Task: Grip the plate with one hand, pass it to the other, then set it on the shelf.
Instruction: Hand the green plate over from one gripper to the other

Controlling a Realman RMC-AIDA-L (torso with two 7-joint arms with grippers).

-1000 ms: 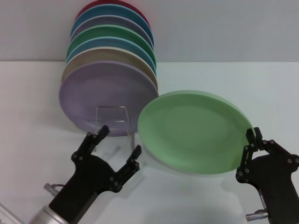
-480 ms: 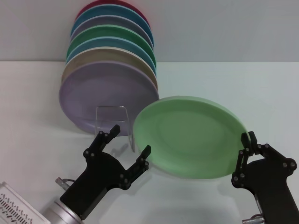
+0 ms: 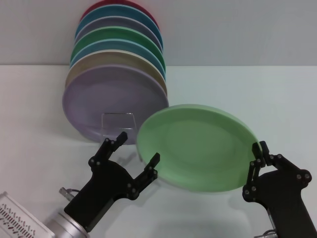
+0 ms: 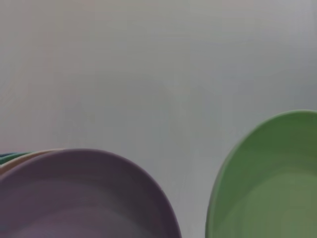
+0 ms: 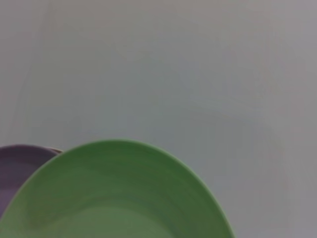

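Above the table, right gripper [image 3: 258,159] clamps unmarked plate [image 3: 197,147].

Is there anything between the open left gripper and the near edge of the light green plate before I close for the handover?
Nothing visible. The left gripper is open beside the plate, whose left rim is overlapped by its right finger in the head view. The right gripper holds the opposite rim.

light green plate [image 4: 267,183] apart from lilac plate [image 4: 84,198]
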